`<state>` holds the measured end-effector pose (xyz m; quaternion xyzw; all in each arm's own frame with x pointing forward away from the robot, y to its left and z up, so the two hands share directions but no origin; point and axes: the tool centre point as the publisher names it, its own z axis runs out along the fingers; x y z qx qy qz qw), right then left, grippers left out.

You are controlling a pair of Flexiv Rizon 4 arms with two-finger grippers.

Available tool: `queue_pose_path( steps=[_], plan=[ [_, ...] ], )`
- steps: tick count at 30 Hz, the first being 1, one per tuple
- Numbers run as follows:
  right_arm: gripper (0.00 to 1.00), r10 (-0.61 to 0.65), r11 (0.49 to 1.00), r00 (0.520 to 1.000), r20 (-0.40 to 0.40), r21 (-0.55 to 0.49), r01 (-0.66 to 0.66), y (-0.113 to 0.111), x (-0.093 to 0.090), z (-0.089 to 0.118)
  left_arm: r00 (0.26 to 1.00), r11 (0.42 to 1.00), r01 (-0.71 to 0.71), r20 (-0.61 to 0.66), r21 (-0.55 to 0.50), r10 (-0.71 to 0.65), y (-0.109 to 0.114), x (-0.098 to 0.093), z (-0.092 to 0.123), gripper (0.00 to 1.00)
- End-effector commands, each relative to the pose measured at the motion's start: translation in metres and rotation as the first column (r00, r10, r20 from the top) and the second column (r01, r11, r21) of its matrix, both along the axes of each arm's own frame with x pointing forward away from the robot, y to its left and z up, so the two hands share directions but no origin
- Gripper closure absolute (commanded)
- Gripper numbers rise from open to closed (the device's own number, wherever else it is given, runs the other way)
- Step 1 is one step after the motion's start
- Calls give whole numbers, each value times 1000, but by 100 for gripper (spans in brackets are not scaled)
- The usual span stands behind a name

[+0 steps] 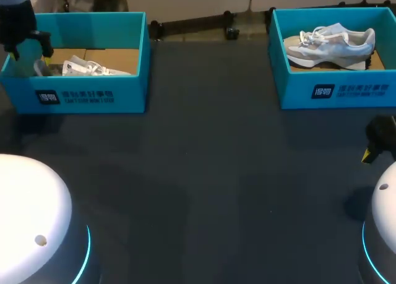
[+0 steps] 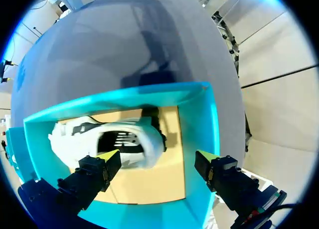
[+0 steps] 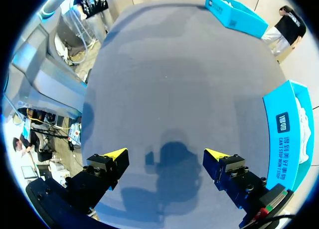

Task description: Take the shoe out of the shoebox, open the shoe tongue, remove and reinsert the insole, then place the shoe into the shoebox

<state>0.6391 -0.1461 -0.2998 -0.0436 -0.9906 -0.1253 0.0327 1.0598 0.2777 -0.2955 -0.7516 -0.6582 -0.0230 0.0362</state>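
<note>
A white shoe (image 1: 93,67) lies inside the left blue shoebox (image 1: 93,95). My left gripper (image 1: 34,49) hangs over that box's left end. In the left wrist view the left gripper (image 2: 158,159) is open just above the white shoe (image 2: 109,141), with nothing between its fingers. A grey and white shoe (image 1: 331,46) lies in the right blue shoebox (image 1: 337,89). My right gripper (image 1: 371,149) stands at the table's right edge, in front of that box. In its own view the right gripper (image 3: 166,154) is open over bare table, holding nothing.
The dark table (image 1: 204,185) stretches between the two boxes and toward the front. In the right wrist view the right shoebox (image 3: 286,134) lies beside the gripper and the left shoebox (image 3: 234,12) sits far across the table.
</note>
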Motion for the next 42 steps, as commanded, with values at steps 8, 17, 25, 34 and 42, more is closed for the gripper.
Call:
queue_pose_path(
  steps=[8, 17, 25, 34, 42],
  plan=[
    [0, 0, 1000, 1000, 2, -1, 0, 0, -1, 0, 999, 1000, 10, 44, 21, -11, -4, -60, 56, 0],
    [0, 0, 1000, 1000, 2, -1, 0, 0, -1, 0, 999, 1000, 6, 39, 20, -7, -2, -88, 75, 0],
    [0, 0, 1000, 1000, 2, -1, 0, 0, -1, 0, 999, 1000, 22, 28, -6, -22, -5, -110, 88, 0],
    [0, 0, 1000, 1000, 2, -1, 0, 0, -1, 0, 999, 999, 32, 17, -9, -32, -9, -125, 93, 0],
    [0, -59, 998, 997, -42, -28, 58, -3, 28, 14, 999, 999, 37, 14, -14, -37, -10, -127, 94, 0]
  ],
)
